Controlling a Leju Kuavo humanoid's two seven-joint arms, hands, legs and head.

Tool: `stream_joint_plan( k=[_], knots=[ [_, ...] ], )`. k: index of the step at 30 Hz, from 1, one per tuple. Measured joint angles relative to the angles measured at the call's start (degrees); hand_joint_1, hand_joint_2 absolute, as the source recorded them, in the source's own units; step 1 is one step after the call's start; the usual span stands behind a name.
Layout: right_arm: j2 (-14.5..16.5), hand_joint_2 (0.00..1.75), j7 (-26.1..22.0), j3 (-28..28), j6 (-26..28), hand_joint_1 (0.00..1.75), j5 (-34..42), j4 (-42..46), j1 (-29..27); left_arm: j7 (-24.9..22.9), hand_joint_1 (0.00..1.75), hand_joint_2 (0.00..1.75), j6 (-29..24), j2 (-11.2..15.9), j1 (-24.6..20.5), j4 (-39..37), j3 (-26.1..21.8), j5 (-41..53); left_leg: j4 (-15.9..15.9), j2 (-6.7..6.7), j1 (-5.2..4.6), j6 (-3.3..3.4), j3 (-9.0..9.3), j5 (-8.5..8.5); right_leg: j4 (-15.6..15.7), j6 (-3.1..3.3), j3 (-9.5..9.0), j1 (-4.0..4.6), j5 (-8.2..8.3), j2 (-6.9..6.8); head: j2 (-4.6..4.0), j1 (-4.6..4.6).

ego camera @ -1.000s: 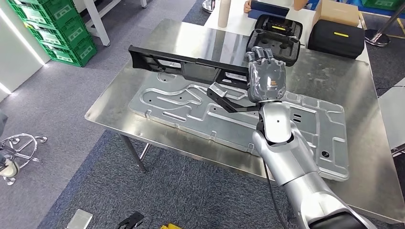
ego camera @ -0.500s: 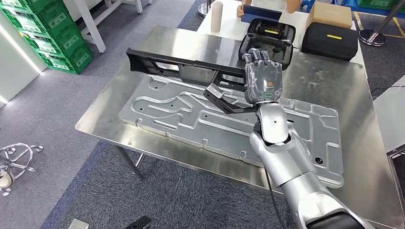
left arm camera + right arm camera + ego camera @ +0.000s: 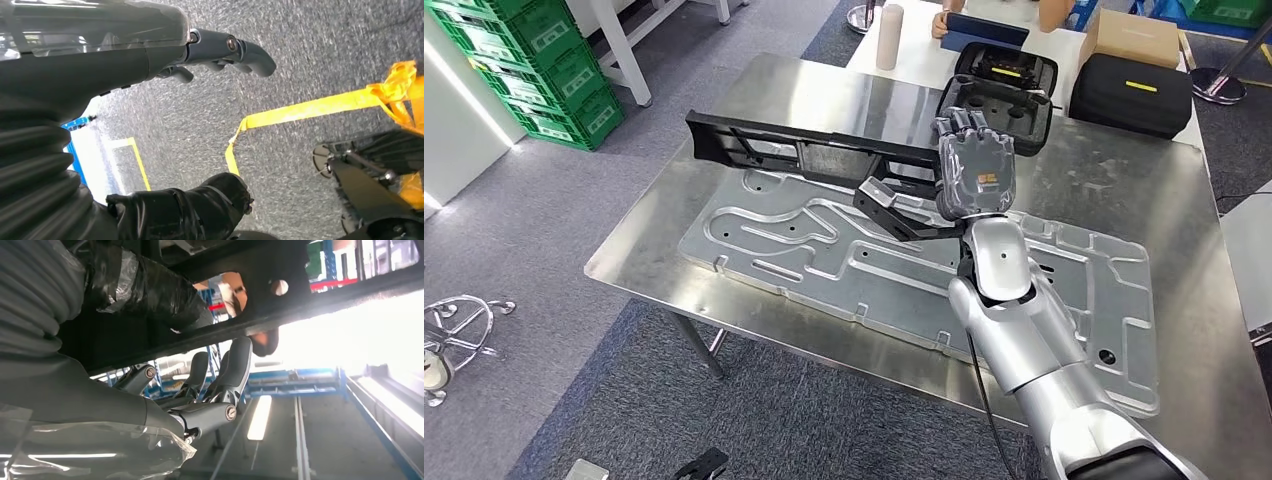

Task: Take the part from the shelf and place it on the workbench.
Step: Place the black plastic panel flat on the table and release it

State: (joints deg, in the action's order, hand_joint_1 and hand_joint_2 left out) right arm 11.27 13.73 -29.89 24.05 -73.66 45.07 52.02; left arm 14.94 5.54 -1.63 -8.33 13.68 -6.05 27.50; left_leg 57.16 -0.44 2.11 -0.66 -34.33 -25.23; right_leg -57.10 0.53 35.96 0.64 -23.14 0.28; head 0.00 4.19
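Right robot hand (image 3: pixel 976 172) gripping black part (image 3: pixel 809 150) at one end, above counter (image 3: pixel 824 95). Long overhang past grip, could twist/slip. Left robot hand (image 3: pixel 150 60) holding nothing.

Cam shifted; right robot hand (image 3: pixel 976 172) w/ black part (image 3: pixel 824 158) nudged slightly toward workbench (image 3: pixel 1114 160) far side
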Motion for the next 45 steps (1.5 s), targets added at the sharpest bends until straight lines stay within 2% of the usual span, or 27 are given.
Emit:
stream_joint_plan(
  k=[1,4,6,8,9,10,11,12,14,15,18,20,23,24,25,26,29,30,31,34,35,37,39,40,42,44,45],
  knots=[
    [0.04,0.0,-0.19,0.01,-0.47,0.0,0.54,-0.01,0.16,-0.04,0.0,1.75,-0.03,-0.02,0.0,-0.01,0.02,0.0,-0.18,0.01,0.0,-0.34,-0.02,0.02,0.76,0.19,-0.41,0.15,-0.22,0.0,0.0,-0.04],
    [0.13,0.0,-1.13,0.02,-3.42,0.0,3.09,-0.03,0.33,-0.29,0.0,1.75,-0.06,-0.03,0.03,-0.01,0.09,0.0,0.14,0.2,0.02,-1.25,0.17,-0.6,2.16,0.6,-1.46,-0.1,-0.04,0.06,0.0,-0.06],
    [0.18,0.0,-1.57,0.01,-5.51,0.0,4.77,-0.05,0.62,-0.6,0.0,1.75,-0.07,0.14,-0.05,0.0,0.14,0.0,5.02,0.33,-0.06,-1.37,-1.91,-3.37,3.01,1.01,-2.24,-0.31,0.22,0.02,0.0,0.04],
    [0.21,0.0,-1.8,-0.01,-6.53,0.0,5.64,-0.09,0.87,-0.79,0.0,0.87,-0.07,0.5,-0.01,0.0,0.21,0.0,12.41,0.35,-0.13,-1.39,-5.66,-6.46,2.97,1.34,-2.39,-0.15,0.1,0.02,0.0,0.08],
    [0.22,0.44,-1.84,-0.01,-6.78,0.0,5.79,-0.11,0.86,-0.8,0.0,0.44,-0.06,0.7,0.06,0.0,0.24,0.0,14.88,0.35,-0.14,-1.41,-7.03,-7.0,2.84,1.41,-2.4,-0.06,-0.03,0.06,0.0,0.08],
    [0.22,0.87,-1.84,-0.01,-6.98,0.0,5.93,-0.14,0.83,-0.8,0.0,0.0,-0.05,0.9,0.14,0.0,0.27,0.0,15.31,0.35,-0.14,-1.45,-7.44,-6.43,2.62,1.44,-2.41,0.0,-0.21,0.11,0.0,0.08],
    [0.23,1.31,-1.83,-0.02,-7.34,0.0,6.24,-0.16,0.85,-0.8,0.0,0.0,-0.05,1.09,0.17,0.0,0.3,0.0,13.54,0.36,-0.15,-1.46,-6.75,-4.78,2.26,1.38,-2.42,0.0,-0.48,0.19,0.0,0.09],
    [0.23,1.75,-1.82,-0.02,-7.81,0.0,6.68,-0.17,0.96,-0.8,0.0,0.0,-0.03,1.22,0.15,0.0,0.31,-0.03,9.91,0.37,-0.14,-1.47,-5.07,-2.58,1.76,1.24,-2.42,-0.02,-0.84,0.27,0.0,0.09],
    [0.24,1.75,-1.78,-0.04,-9.86,0.0,8.55,-0.19,1.37,-0.77,0.0,0.0,0.16,1.38,0.0,0.0,0.34,-0.22,3.15,0.31,-0.2,-1.19,-1.79,0.0,0.61,0.75,-2.16,0.13,-1.62,0.41,0.0,0.05],
    [0.23,1.75,-1.75,-0.05,-11.04,0.0,9.58,-0.2,1.61,-0.72,0.0,0.0,0.29,1.42,-0.08,0.0,0.34,-0.39,1.56,0.26,-0.26,-0.95,-1.02,0.23,0.22,0.48,-2.0,0.22,-1.85,0.46,0.0,0.02],
    [0.11,1.75,-1.54,-0.13,-15.07,0.0,13.27,-0.31,2.09,-0.38,0.0,0.0,0.74,1.42,-0.06,0.0,0.33,-0.84,1.05,0.16,-0.34,0.01,-0.86,0.08,0.0,-0.23,-1.73,0.23,-2.06,0.51,0.0,0.03],
    [0.03,1.75,-1.32,-0.16,-16.76,0.0,14.95,-0.39,2.46,-0.22,0.0,0.0,0.95,1.14,-0.05,0.0,0.33,-1.03,0.85,0.19,-0.1,0.54,-0.77,0.24,-1.95,-0.93,-0.69,0.1,-3.41,0.41,0.0,-0.04],
    [-0.1,1.75,-1.03,-0.24,-18.03,0.0,16.65,-0.59,2.91,-0.19,0.0,0.0,1.04,0.44,-0.12,0.0,0.32,-1.31,0.78,0.2,0.02,0.98,-0.74,0.25,-12.42,-1.92,4.4,-0.35,-8.06,0.23,0.0,-0.12],
    [-0.21,1.75,-0.93,-0.29,-18.38,0.0,17.19,-0.74,2.93,-0.19,0.0,0.0,1.05,0.27,-0.09,0.0,0.32,-1.38,0.78,0.2,0.02,1.04,-0.73,0.22,-15.86,-2.06,6.2,-0.49,-9.09,0.17,0.0,-0.11],
    [-0.34,1.75,-0.87,-0.34,-18.73,0.0,17.6,-0.9,2.93,-0.19,0.0,0.0,1.06,0.15,-0.05,0.0,0.32,-1.44,0.78,0.18,0.01,1.05,-0.71,0.2,-17.33,-2.05,7.13,-0.57,-9.09,0.12,0.0,-0.12],
    [-0.46,1.75,-0.83,-0.4,-19.2,0.0,17.91,-1.06,2.98,-0.19,0.0,0.0,1.09,0.07,-0.02,0.0,0.32,-1.49,0.78,0.14,0.0,1.03,-0.65,0.17,-16.57,-1.9,6.98,-0.6,-8.09,0.08,0.0,-0.12],
    [-0.56,1.75,-0.81,-0.64,-20.83,0.0,18.13,-1.2,3.79,-0.21,0.0,0.0,1.19,0.03,-0.12,0.0,0.32,-1.52,0.74,0.05,-0.11,0.78,-0.4,0.08,-4.63,-0.62,1.37,-0.34,-2.51,0.02,0.0,-0.1],
    [-0.55,1.75,-0.81,-0.8,-21.27,0.0,18.14,-1.22,4.24,-0.23,0.0,0.0,1.21,0.02,-0.18,0.0,0.32,-1.53,0.68,0.05,-0.14,0.51,-0.4,0.07,-1.53,-0.23,-0.14,-0.16,-1.63,-0.05,0.0,-0.11],
    [-0.55,1.75,-0.8,-0.96,-21.56,0.0,18.15,-1.25,4.62,-0.26,0.0,0.0,1.23,0.0,-0.21,0.0,0.32,-1.53,0.59,0.06,-0.13,0.21,-0.41,0.08,-0.02,0.05,-0.85,0.02,-1.47,-0.11,0.0,-0.08],
    [-0.69,1.75,-0.64,-1.3,-21.85,0.0,18.17,-1.44,4.96,-0.28,0.0,0.0,1.23,-0.03,-0.25,0.0,0.32,-1.53,-0.01,0.15,-0.1,-0.87,0.01,0.12,1.16,0.58,-1.71,0.02,-1.23,-0.17,0.0,-0.02],
    [-0.72,1.75,-0.6,-1.38,-21.86,0.0,18.18,-1.51,5.04,-0.29,0.0,0.0,1.23,-0.02,-0.26,0.0,0.32,-1.54,0.58,0.2,-0.15,-1.09,-0.14,-0.45,1.81,0.85,-2.24,-0.13,-0.92,-0.19,0.0,0.02],
    [-0.7,1.75,-0.56,-1.57,-22.24,0.0,18.28,-1.63,5.27,-0.37,0.0,0.0,1.22,0.15,-0.29,0.0,0.32,-1.58,5.5,0.29,-0.24,-1.22,-2.32,-3.3,2.82,1.26,-2.98,-0.32,-0.39,-0.24,0.0,0.18],
    [-0.72,1.75,-0.25,-1.92,-23.4,0.0,18.41,-1.87,5.33,-0.45,0.0,0.0,1.23,0.51,-0.21,0.0,0.32,-1.68,13.08,0.3,-0.27,-1.27,-6.09,-6.46,2.88,1.49,-3.05,-0.18,-0.37,-0.23,0.0,0.27],
    [-0.74,1.75,0.01,-2.18,-24.16,0.0,18.45,-2.02,5.27,-0.46,0.0,0.0,1.26,0.7,-0.14,0.0,0.32,-1.75,15.45,0.3,-0.27,-1.3,-7.39,-6.94,2.83,1.55,-3.05,-0.1,-0.43,-0.2,0.0,0.27],
    [-0.77,1.75,0.58,-2.75,-25.79,0.0,18.78,-2.32,5.24,-0.5,0.0,0.0,1.3,1.0,-0.07,0.0,0.32,-1.84,14.62,0.31,-0.27,-1.32,-7.35,-5.11,2.6,1.54,-3.07,-0.01,-0.62,-0.08,0.0,0.27],
    [-0.79,0.87,0.96,-3.11,-28.04,0.0,19.94,-2.57,5.46,-0.59,0.0,0.0,1.32,1.16,-0.17,0.0,0.32,-1.94,6.79,0.35,-0.26,-1.16,-3.59,-1.19,2.0,1.24,-3.12,-0.01,-1.12,0.03,0.0,0.28],
    [-0.81,0.44,1.01,-3.21,-29.07,0.0,20.75,-2.67,5.66,-0.63,0.0,0.0,1.32,1.19,-0.25,0.0,0.32,-2.0,3.59,0.35,-0.31,-1.03,-2.01,-0.13,1.65,1.02,-3.02,0.07,-1.38,0.07,0.0,0.31]
  ],
)
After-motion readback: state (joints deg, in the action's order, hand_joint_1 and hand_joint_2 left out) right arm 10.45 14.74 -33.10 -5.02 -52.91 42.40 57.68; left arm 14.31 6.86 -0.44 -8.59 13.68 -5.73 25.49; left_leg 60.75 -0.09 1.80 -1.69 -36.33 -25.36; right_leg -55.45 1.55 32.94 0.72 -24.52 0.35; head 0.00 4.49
